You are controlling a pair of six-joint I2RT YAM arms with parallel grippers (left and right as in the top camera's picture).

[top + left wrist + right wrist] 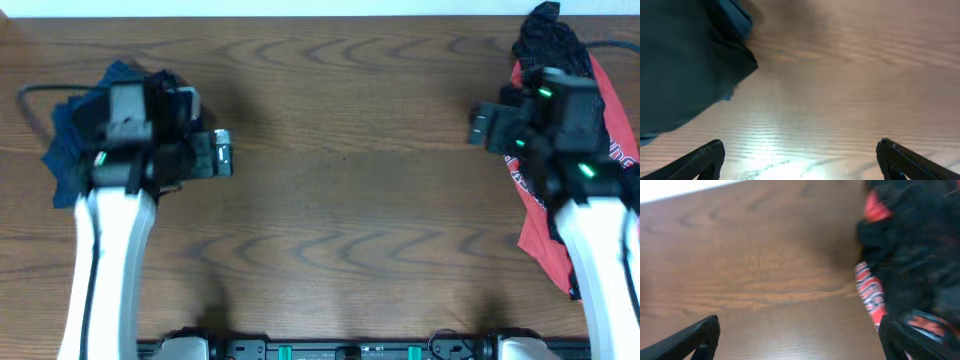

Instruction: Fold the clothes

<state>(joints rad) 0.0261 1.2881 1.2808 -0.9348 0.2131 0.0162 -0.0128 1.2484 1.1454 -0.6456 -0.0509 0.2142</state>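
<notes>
A heap of dark blue clothes (68, 150) lies at the table's left, partly under my left arm. In the left wrist view the blue cloth (685, 65) fills the upper left. My left gripper (225, 152) (800, 160) is open over bare wood, to the right of that heap, with nothing between its fingers. At the right lie a red garment (545, 225) and a black one (548, 40). The right wrist view shows the black red-printed cloth (910, 255) on its right side. My right gripper (478, 125) (800, 335) stands open beside that pile, both fingers well above the table.
The wooden table (340, 200) stretches between the two piles. A dark cable (35, 100) loops off at the far left. The arm bases sit along the front edge (340, 350).
</notes>
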